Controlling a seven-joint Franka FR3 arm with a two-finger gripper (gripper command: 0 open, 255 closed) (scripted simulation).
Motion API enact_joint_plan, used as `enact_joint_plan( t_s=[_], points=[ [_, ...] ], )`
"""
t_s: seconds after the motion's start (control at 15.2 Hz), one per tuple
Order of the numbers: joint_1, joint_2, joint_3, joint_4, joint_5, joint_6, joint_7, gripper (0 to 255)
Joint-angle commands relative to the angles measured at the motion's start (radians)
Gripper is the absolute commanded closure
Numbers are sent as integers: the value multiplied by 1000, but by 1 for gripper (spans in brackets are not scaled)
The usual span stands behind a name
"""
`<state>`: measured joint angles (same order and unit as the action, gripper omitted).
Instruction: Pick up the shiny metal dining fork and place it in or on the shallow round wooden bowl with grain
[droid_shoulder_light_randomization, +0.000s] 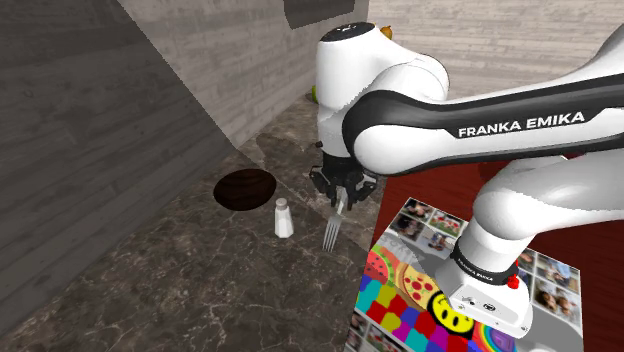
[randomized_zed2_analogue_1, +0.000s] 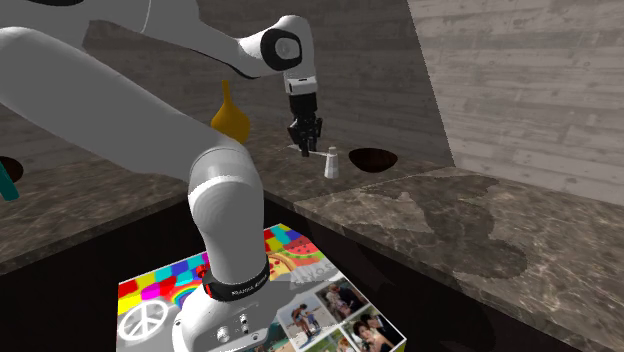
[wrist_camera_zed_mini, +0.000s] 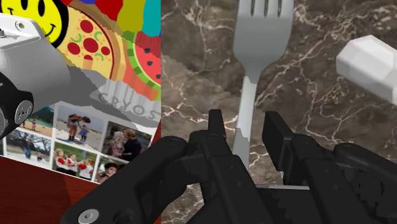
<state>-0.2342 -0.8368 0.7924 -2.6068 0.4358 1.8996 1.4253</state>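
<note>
A grey metal fork (droid_shoulder_light_randomization: 332, 232) lies flat under my gripper (droid_shoulder_light_randomization: 340, 192), which is open around its handle just above the dark marble counter. Along the counter, the fork (wrist_camera_zed_mini: 261, 32) runs out from between the two black fingers (wrist_camera_zed_mini: 216, 130), its tines pointing away. The shallow round dark brown bowl (droid_shoulder_light_randomization: 245, 188) rests on the counter, up and to the shoulder view's left of the gripper. In the second exterior view the gripper (randomized_zed2_analogue_1: 305, 135) hovers left of the bowl (randomized_zed2_analogue_1: 373, 158).
A small white shaker (droid_shoulder_light_randomization: 284, 218) stands between fork and bowl, close beside the tines (wrist_camera_zed_mini: 372, 63). A yellow gourd-shaped vase (randomized_zed2_analogue_1: 231, 115) stands behind the arm. The sticker-covered stand (droid_shoulder_light_randomization: 410, 290) sits right beside the counter edge. Grey walls border the counter.
</note>
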Motion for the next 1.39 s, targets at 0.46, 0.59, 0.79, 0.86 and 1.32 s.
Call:
enact_joint_plan(
  t_s=[0.46, 0.59, 0.79, 0.86, 1.32],
  points=[
    [-302, 357, 181, 251, -159, 139, 42, 255],
    [-386, 451, 249, 320, -225, 159, 77, 255],
    [-534, 623, 390, 431, -376, 174, 169, 255],
    [-593, 704, 457, 471, -457, 172, 221, 255],
    [-329, 1270, 320, 821, -996, -5, 518, 255]
  ],
)
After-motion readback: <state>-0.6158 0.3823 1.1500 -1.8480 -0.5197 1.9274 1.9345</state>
